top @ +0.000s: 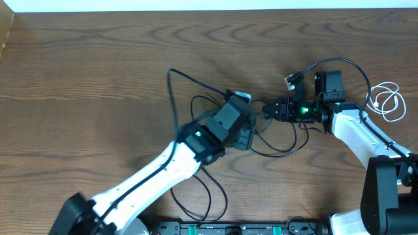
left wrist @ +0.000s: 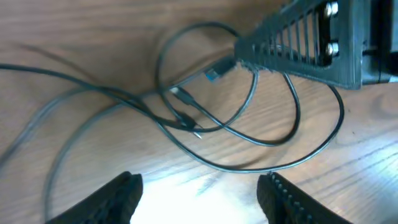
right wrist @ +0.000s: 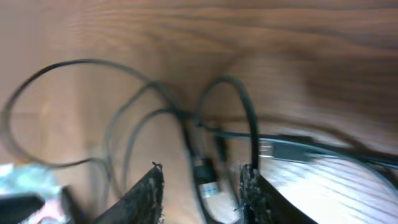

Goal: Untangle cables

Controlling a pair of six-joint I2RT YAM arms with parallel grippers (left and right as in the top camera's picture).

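Note:
Thin black cables (top: 177,98) lie in loose, crossing loops on the wooden table around both grippers. In the left wrist view the black cables (left wrist: 186,118) cross ahead of my fingers, with a blue-tipped plug (left wrist: 212,74) among them. My left gripper (top: 243,104) (left wrist: 199,193) stands open with nothing between its fingers. My right gripper (top: 268,109) (right wrist: 200,186) faces it from the right, open, and a plug end (right wrist: 208,185) lies loose between its fingers. The white cable (top: 386,101) is coiled on its own at the far right.
Thicker black arm wires (top: 206,192) loop near the front edge beside the left arm. A metal mounting rail runs along the bottom. The right gripper's ribbed finger (left wrist: 298,43) fills the top right of the left wrist view. The table's far edge (top: 196,11) runs along the top.

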